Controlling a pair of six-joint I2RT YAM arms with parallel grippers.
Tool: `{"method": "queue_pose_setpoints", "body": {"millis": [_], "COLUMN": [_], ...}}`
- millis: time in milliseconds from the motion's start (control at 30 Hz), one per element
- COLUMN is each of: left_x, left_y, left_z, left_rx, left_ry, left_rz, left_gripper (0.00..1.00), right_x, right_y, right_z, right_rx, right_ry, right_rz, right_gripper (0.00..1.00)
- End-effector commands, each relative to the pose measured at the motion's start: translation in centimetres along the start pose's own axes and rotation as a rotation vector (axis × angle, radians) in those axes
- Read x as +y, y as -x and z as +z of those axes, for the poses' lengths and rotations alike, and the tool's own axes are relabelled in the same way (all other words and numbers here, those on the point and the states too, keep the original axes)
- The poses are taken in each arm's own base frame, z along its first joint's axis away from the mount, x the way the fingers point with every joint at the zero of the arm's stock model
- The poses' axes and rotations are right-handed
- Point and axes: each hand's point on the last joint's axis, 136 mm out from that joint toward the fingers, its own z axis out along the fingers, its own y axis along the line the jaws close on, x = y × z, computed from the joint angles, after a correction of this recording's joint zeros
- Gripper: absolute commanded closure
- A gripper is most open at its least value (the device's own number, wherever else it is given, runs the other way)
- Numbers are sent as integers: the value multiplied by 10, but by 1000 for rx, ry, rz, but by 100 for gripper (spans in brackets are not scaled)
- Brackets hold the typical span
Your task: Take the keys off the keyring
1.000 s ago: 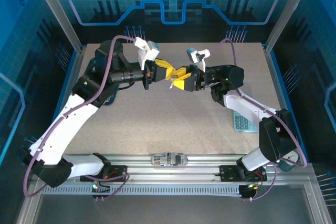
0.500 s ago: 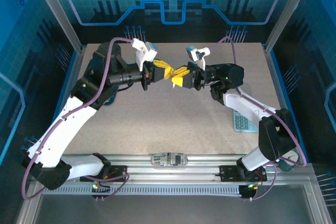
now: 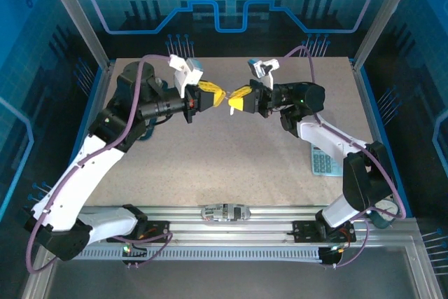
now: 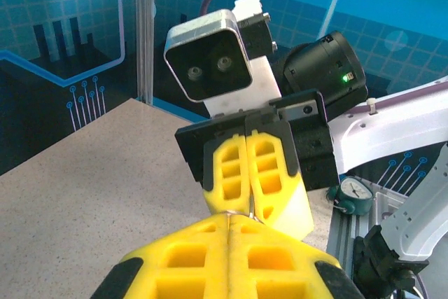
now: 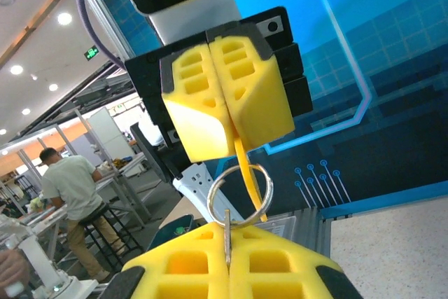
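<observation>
top view: the left gripper [image 3: 213, 96] and right gripper [image 3: 238, 99] meet tip to tip above the table [image 3: 231, 166], both pinched shut.
left wrist: a metal sliver shows between them.
right wrist: the left one clamps the keyring [image 5: 243, 190] by its yellow strap, and the right one clamps the key [image 5: 227, 239]. the separating step seems underway. next, the key likely needs threading round the ring's coil.

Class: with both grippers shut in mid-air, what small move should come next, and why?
Probably the right gripper should ease the key round and off the keyring: it pinches the key, which hangs through the ring, while the left gripper clamps the keyring's yellow strap.
</observation>
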Motion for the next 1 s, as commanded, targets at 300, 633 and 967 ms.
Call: {"method": "queue_pose_setpoints", "body": {"millis": [300,633,967], "left_x": [7,29,16], "left_y": [-21,-38,-52], "left_z": [-11,-21,-31], "left_rx": [-21,-62,-73], "left_ry": [37,141,92], "left_rz": [-57,-113,-109], "left_gripper": [100,62,50], "right_x": [-8,-11,-21], "right_y": [-5,-25,-41], "right_z": [0,6,6], "right_rx": [75,181,284], "right_ry": [-53,-226,-369], "right_rz": [43,117,219], "right_gripper": [100,100,100]}}
